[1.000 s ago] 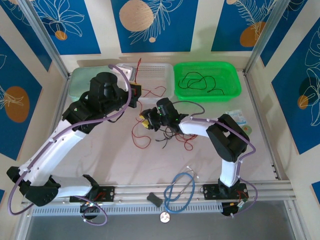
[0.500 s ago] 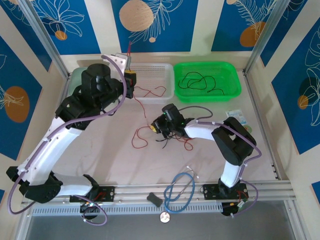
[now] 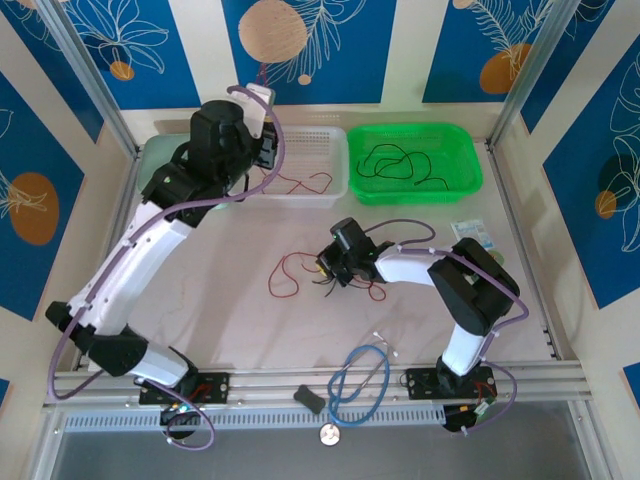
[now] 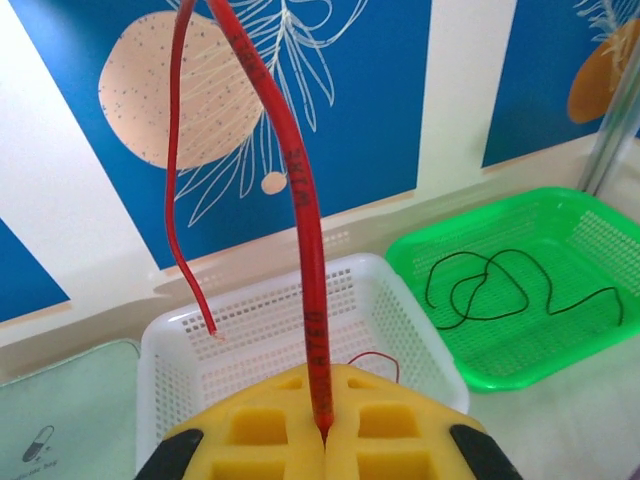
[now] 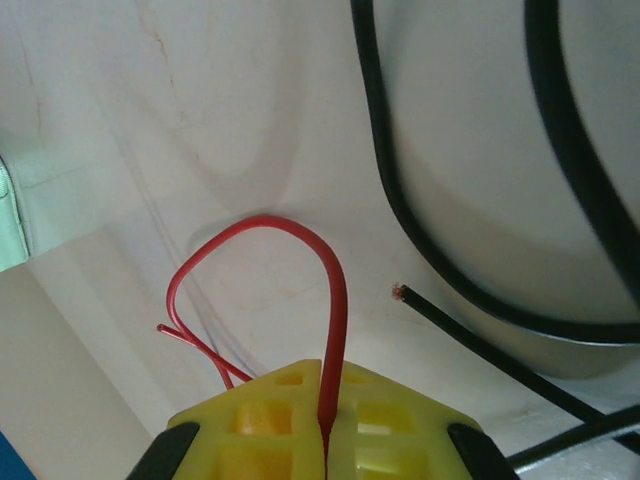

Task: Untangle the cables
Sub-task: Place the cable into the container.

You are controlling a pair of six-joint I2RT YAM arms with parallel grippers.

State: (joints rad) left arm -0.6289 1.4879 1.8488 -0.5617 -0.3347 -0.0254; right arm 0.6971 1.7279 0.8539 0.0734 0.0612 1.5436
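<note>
My left claw [image 4: 323, 442] is clamped on a thin red wire [image 4: 303, 230], held up over the white mesh basket [image 4: 400, 300]. My right claw [image 5: 327, 438] pinches a red loop [image 5: 335, 290] low on the pale bench [image 3: 240, 325]. One thin black wire [image 4: 480, 295] already lies in the green plastic basket [image 4: 590, 215]. I judge the job about midway, with a small red-and-black tangle [image 3: 370, 290] left to sort.
</note>
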